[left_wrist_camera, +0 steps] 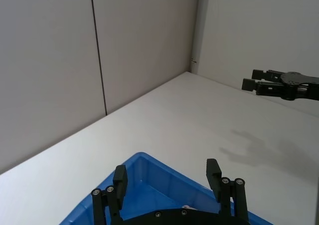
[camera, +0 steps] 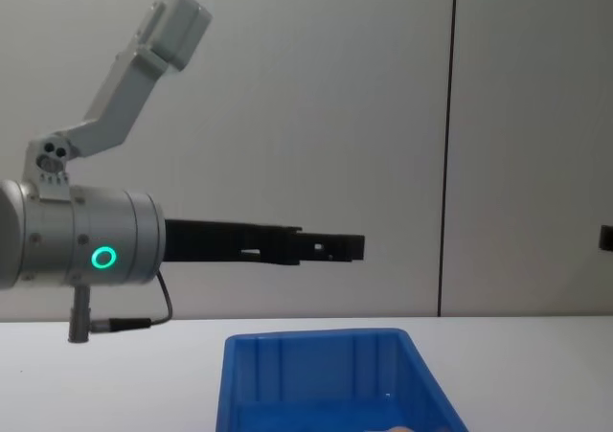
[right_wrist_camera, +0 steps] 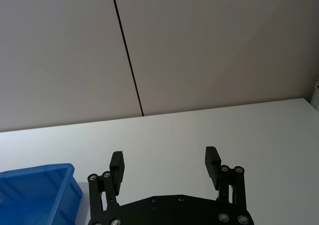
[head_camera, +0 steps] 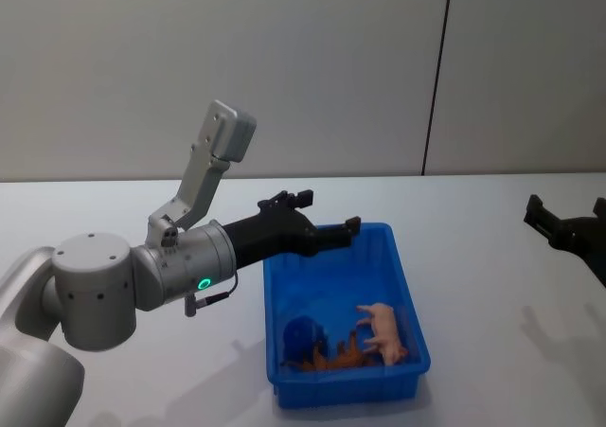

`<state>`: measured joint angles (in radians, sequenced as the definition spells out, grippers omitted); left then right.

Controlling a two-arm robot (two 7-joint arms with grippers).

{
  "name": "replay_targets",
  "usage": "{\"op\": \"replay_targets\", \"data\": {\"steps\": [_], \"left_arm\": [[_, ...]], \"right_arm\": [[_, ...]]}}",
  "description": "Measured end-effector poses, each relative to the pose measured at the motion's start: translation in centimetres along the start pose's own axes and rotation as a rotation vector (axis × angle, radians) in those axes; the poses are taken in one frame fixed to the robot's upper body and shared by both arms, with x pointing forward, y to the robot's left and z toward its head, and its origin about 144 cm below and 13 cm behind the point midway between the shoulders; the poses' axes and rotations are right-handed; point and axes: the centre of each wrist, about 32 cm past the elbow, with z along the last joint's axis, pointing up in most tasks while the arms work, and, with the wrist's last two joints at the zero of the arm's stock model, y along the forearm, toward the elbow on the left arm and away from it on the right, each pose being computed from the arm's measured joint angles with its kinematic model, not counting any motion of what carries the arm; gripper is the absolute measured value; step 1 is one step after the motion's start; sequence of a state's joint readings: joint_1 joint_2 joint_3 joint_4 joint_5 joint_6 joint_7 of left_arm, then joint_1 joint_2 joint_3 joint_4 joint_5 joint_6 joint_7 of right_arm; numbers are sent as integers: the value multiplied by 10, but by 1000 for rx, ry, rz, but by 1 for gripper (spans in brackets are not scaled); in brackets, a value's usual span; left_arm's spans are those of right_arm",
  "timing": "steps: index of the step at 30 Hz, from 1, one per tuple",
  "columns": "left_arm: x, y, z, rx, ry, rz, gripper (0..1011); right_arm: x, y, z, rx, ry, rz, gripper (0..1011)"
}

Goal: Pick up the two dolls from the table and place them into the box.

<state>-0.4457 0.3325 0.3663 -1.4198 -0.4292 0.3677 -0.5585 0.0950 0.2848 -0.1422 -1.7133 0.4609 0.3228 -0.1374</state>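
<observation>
Left tool (head_camera: 327,221) splayed above box (head_camera: 409,285)

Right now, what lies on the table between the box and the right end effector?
Nothing: in the head view, bare white table runs from the box to the right end effector, crossed by faint shadows.

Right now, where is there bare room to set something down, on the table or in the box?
The table is bare between the box and the right hand, and along the wall side. In the box, the far half under the left hand is free; the near end is crowded by a pink pig, a brown doll and a blue object.
</observation>
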Motion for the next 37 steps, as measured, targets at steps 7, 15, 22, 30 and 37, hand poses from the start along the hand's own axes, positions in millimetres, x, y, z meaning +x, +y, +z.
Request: {"op": "replay_targets", "data": {"steps": [7, 15, 22, 30, 37], "left_arm": [[-2, 5, 1, -32, -31, 60, 1001], [-7, 12, 2, -85, -103, 168, 1001], [-12, 18, 3, -138, -175, 270, 1001], [-16, 24, 3, -207, -270, 401, 1001], [-19, 28, 4, -269, -354, 513, 1001]], "right_arm": [[0, 0, 0, 0, 0, 0, 1000], [0, 0, 0, 0, 0, 0, 1000], [0, 0, 0, 0, 0, 0, 1000], [0, 0, 0, 0, 0, 0, 1000], [0, 0, 0, 0, 0, 0, 1000]]}}
